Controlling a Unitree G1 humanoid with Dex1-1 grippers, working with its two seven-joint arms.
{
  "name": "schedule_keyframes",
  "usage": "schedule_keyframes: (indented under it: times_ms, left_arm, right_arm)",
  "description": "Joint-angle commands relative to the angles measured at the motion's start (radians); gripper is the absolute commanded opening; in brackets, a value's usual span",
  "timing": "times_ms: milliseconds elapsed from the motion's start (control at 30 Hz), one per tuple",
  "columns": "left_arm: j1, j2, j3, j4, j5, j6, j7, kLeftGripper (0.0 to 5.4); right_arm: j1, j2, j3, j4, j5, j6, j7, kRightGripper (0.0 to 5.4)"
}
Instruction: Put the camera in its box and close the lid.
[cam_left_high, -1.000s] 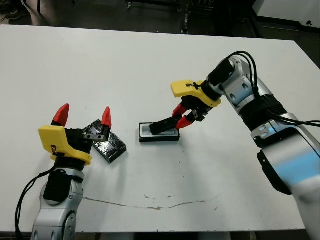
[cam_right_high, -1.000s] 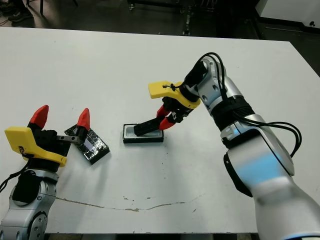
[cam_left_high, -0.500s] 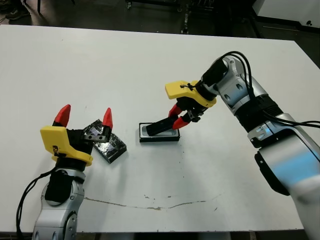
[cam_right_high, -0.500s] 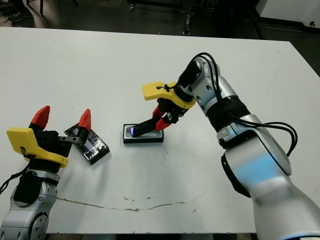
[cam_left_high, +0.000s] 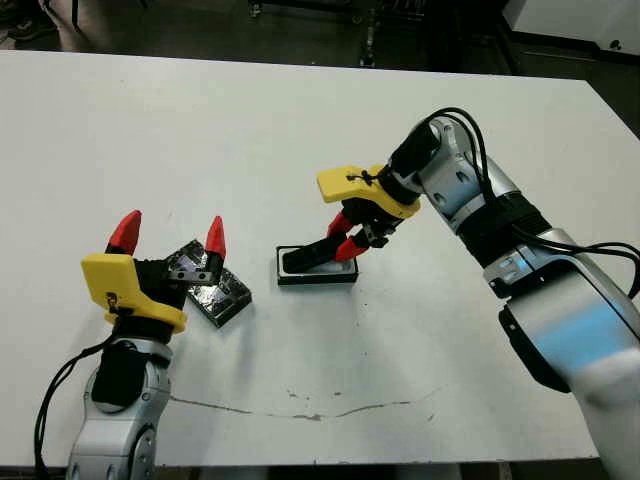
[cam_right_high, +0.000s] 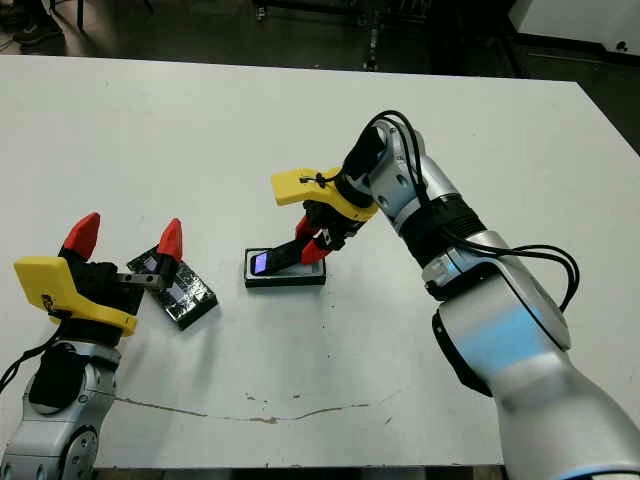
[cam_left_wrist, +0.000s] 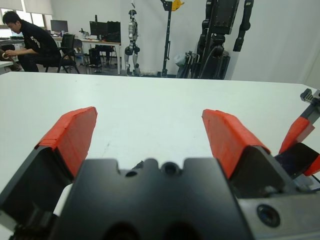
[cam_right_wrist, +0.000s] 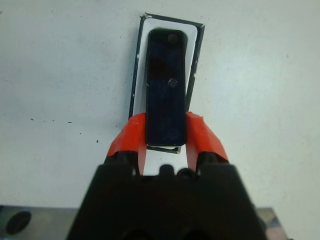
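The camera (cam_left_high: 312, 256), a slim black bar, is pinched at one end by my right gripper (cam_left_high: 345, 235), which is shut on it. It slants down over the box (cam_left_high: 300, 279), a shallow tray with black walls and a white lining, its free end low inside the tray. In the right wrist view the camera (cam_right_wrist: 166, 90) lines up lengthwise with the box (cam_right_wrist: 199, 45). The glossy speckled lid (cam_left_high: 222, 295) lies on the table to the left of the box. My left gripper (cam_left_high: 170, 236) hovers open just above the lid's near-left part, holding nothing.
The white table (cam_left_high: 300, 130) stretches far behind and to the right. A thin crack line (cam_left_high: 300, 410) runs near the front edge. Beyond the table in the left wrist view are a seated person (cam_left_wrist: 30, 40) and robot stands (cam_left_wrist: 220, 35).
My right gripper has carried the camera slightly leftward, and the bar still points down into the box. The left arm and the lid have stayed put.
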Motion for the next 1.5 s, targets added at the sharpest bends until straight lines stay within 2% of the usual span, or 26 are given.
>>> schedule_keyframes:
  times_ms: [33,200,367,500,833,1100,1200,1267,1333,1433,1500]
  left_arm:
    - [0.009,-0.003,0.002,-0.001,-0.003,-0.003,0.002,5.40]
    - [0.007,-0.001,0.001,-0.004,-0.001,0.005,0.005,5.40]
    - [0.007,-0.001,0.000,-0.008,0.004,0.011,0.010,5.40]
    - [0.010,0.000,-0.002,-0.010,0.010,0.015,0.015,5.40]
    - [0.017,-0.001,-0.004,-0.007,0.004,-0.001,0.010,5.40]
    - [0.019,-0.003,-0.004,-0.009,0.001,0.000,0.012,5.40]
    - [0.019,-0.004,-0.003,-0.009,-0.001,0.001,0.013,5.40]
    - [0.019,-0.006,-0.003,-0.008,-0.005,0.000,0.011,5.40]
    - [0.019,-0.005,-0.004,-0.006,-0.006,-0.002,0.008,5.40]
    - [0.020,0.002,-0.005,-0.004,0.001,-0.005,0.005,5.40]
    - [0.019,0.002,-0.004,-0.004,-0.002,-0.003,0.005,5.40]
  right_arm:
    - [0.023,0.019,0.027,0.008,-0.007,-0.023,0.012,1.66]
    - [0.022,0.020,0.039,0.004,-0.018,-0.020,0.014,1.66]
    - [0.019,0.027,0.049,0.003,-0.013,0.029,0.045,1.66]
    - [0.035,0.021,0.058,-0.041,-0.005,0.035,0.053,1.66]
    - [0.060,0.010,0.117,-0.133,0.075,0.107,0.083,1.66]
    - [0.068,-0.003,0.149,-0.162,0.093,0.141,0.083,1.66]
    - [0.076,-0.007,0.153,-0.169,0.083,0.122,0.083,1.66]
    - [0.078,-0.016,0.169,-0.167,0.099,0.073,0.083,1.66]
    - [0.074,-0.026,0.194,-0.159,0.120,0.025,0.083,2.07]
    - [0.069,-0.039,0.211,-0.145,0.133,-0.097,0.083,2.60]
    - [0.063,-0.042,0.209,-0.136,0.128,-0.144,0.083,2.96]
